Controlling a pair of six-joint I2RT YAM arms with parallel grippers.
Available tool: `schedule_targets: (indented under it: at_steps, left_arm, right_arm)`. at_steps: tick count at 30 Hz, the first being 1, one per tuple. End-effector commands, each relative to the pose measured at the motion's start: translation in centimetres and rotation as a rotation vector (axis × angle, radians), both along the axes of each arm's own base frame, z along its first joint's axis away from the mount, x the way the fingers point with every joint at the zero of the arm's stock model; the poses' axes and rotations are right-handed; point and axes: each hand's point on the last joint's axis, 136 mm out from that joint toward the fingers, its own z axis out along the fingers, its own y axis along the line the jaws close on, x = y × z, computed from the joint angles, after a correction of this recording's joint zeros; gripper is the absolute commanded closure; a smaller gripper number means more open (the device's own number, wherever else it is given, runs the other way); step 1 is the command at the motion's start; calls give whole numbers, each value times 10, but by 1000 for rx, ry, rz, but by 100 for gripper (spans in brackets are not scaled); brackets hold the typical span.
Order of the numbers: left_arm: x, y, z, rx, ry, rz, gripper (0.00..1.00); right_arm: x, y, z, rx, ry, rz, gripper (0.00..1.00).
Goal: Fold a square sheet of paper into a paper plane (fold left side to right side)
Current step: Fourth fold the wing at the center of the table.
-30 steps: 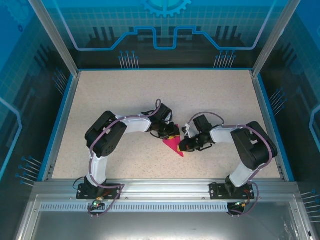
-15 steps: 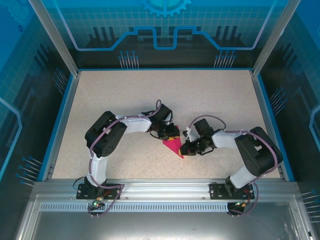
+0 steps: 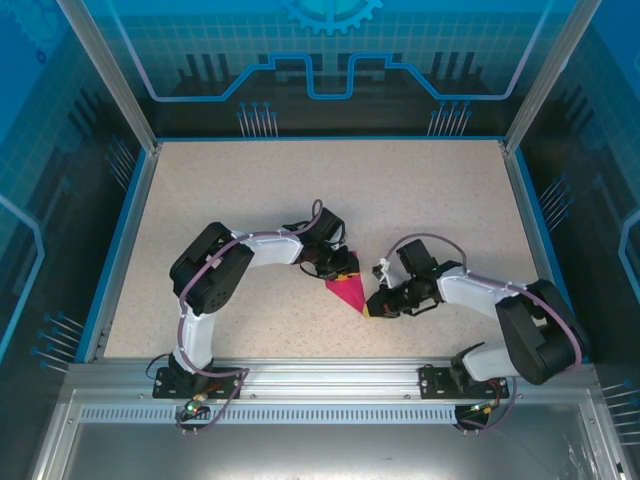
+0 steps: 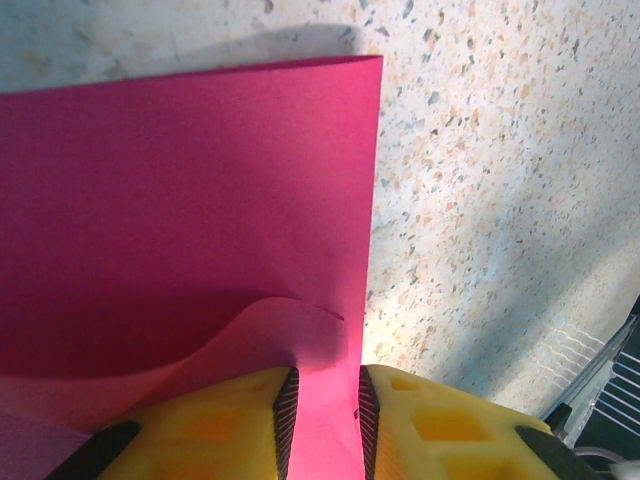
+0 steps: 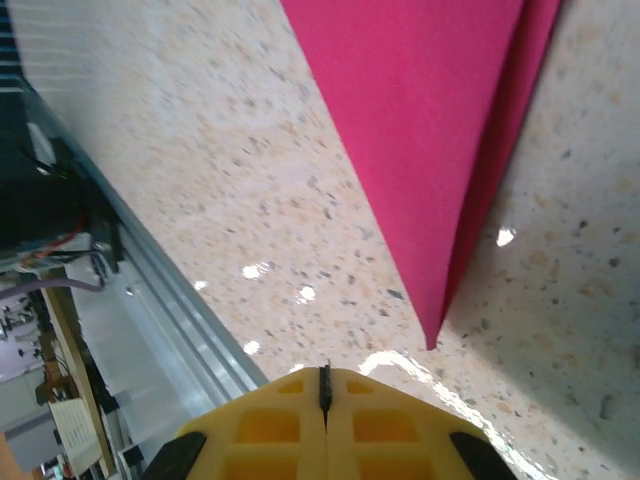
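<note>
Mid-fold, I'd say: the left end effector (image 4: 325, 405) rests on the pink paper (image 4: 190, 200). The right end effector (image 5: 325, 385), closed and empty, likely presses the crease next.

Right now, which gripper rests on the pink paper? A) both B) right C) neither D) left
D: the left gripper rests on the pink paper with its fingers apart, while the right gripper is shut on nothing, just short of the pointed tip.
</note>
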Motion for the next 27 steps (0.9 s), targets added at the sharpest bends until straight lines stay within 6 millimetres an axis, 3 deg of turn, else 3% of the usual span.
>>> schedule_targets:
  at_steps: [1, 8, 15, 23, 27]
  left_arm:
    - [-7, 21, -28, 94, 38, 27, 73]
    - [-8, 20, -28, 90, 39, 25, 73]
    - [-5, 14, -19, 54, 20, 17, 72]
    - [10, 1, 39, -37, -132, -27, 67]
    - [3, 3, 55, -58, -169, -46, 66]
  right_arm:
    - [16, 0, 12, 33, -19, -25, 100]
    - [39, 8, -13, 1, 4, -43, 100]
    - [28, 5, -38, -90, 58, -13, 100]
    - [3, -16, -67, -248, 137, -5, 100]
    - [1, -21, -73, -281, 151, -7, 100]
